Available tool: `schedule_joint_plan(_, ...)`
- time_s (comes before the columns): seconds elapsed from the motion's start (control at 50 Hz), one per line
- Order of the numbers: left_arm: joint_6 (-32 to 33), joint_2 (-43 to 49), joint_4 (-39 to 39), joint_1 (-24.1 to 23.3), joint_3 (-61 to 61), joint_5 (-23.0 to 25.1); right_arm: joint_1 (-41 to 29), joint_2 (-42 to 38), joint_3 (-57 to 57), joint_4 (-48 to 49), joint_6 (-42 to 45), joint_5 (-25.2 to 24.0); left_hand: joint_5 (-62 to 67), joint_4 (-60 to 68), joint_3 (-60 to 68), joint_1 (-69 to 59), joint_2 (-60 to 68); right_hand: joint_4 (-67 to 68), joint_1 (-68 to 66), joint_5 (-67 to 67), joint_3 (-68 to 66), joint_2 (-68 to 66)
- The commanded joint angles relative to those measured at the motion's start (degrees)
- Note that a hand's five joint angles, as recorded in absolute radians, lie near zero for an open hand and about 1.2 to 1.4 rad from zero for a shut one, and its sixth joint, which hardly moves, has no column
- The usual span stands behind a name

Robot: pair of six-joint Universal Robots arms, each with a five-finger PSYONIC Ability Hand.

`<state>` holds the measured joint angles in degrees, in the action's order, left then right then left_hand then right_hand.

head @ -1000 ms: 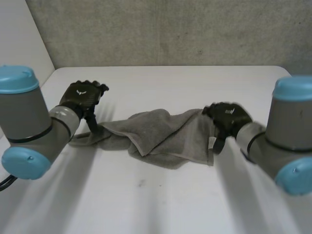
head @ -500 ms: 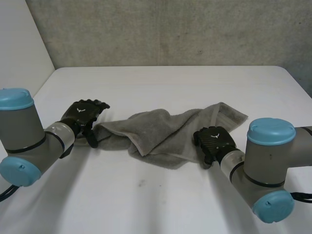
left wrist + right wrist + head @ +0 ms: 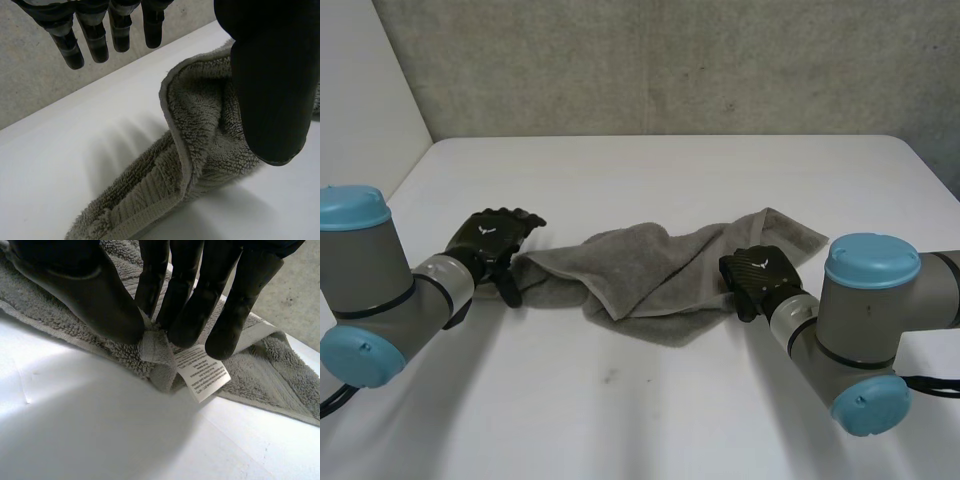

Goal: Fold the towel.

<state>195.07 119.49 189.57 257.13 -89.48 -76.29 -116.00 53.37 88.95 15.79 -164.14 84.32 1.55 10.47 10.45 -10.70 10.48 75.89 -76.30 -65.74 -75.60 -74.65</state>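
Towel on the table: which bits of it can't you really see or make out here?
- Label, right wrist view: the print is too small to read.
- Towel corner, head view: covered by the right hand pinching it.
- Towel end by the left hand, left wrist view: the thumb hides part of it; contact unclear.
- Lower layers, head view: hidden by the folds on top.

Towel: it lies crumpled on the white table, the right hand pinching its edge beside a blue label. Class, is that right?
No: the label is white, as the right wrist view shows. The rest holds: the right hand pinches the towel edge on the white table.
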Motion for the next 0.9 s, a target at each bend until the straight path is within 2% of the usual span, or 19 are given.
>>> schedule_joint_plan(0.02,-0.04,0.04,0.01,-0.4,-0.26,0.0,0.07,1.02,-2.29,-1.02,-0.12,0.41,0.34,1.42,1.45,-1.2,1.42,4.11,-3.7,-4.26,-4.4,-5.35)
schedule_joint_plan(0.1,-0.13,0.13,0.01,-0.93,-0.34,0.0,1.66,5.95,-2.47,-1.11,-0.48,0.41,0.34,1.42,1.45,-1.2,1.42,4.11,-3.7,-4.26,-4.4,-5.35)
schedule_joint_plan(0.2,-1.8,0.48,1.14,-1.37,-0.17,0.0,8.94,13.76,-1.76,-2.07,-0.13,-0.03,0.84,1.92,1.95,-1.7,1.92,4.11,-3.7,-4.26,-4.4,-5.35)
schedule_joint_plan(0.32,-1.54,1.89,3.0,-1.72,0.45,-0.35,11.67,15.97,-2.03,-7.17,0.67,-1.17,3.37,4.45,4.48,-4.23,4.45,4.11,-3.7,-4.26,-4.4,-5.35)
schedule_joint_plan(0.38,-1.36,3.3,3.61,-1.72,1.06,-0.53,13.78,16.41,-1.94,-9.63,1.11,-2.49,9.26,10.34,10.37,-10.11,10.33,4.11,-3.7,-4.26,-4.4,-5.35)
schedule_joint_plan(0.42,-1.28,4.87,3.7,-1.72,1.94,-0.79,15.71,16.85,-1.85,-10.6,1.19,-3.89,20.47,21.55,21.57,-21.32,21.54,4.11,-3.7,-4.26,-4.4,-5.35)
schedule_joint_plan(0.46,-1.27,5.66,3.61,-1.72,2.29,-0.88,16.24,17.29,-1.85,-10.77,1.19,-4.33,25.36,26.44,26.46,-26.21,26.43,4.11,-3.7,-4.26,-4.4,-5.35)
schedule_joint_plan(0.62,-1.27,6.55,3.26,-1.72,2.47,-0.88,17.91,19.84,-1.76,-10.69,1.19,-4.78,38.0,39.08,39.1,-38.85,39.07,4.11,-3.7,-4.26,-4.4,-5.35)
schedule_joint_plan(0.76,-1.27,5.93,3.08,-1.9,1.33,-0.88,18.62,20.02,-1.85,-10.6,1.19,-4.69,41.39,42.47,42.49,-42.24,42.46,4.11,-3.7,-4.26,-4.4,-5.35)
schedule_joint_plan(0.88,-1.1,4.7,3.44,-1.99,0.18,-2.28,18.62,20.1,-1.94,-10.42,1.28,-4.6,54.0,55.08,55.11,-54.86,55.08,4.11,-3.7,-4.26,-4.4,-5.35)
schedule_joint_plan(0.9,-0.92,4.35,3.44,-1.99,0.27,-3.42,18.62,20.1,-1.94,-10.42,1.28,-4.6,61.17,62.24,62.27,-62.02,62.24,4.11,-3.7,-4.26,-4.4,-5.35)
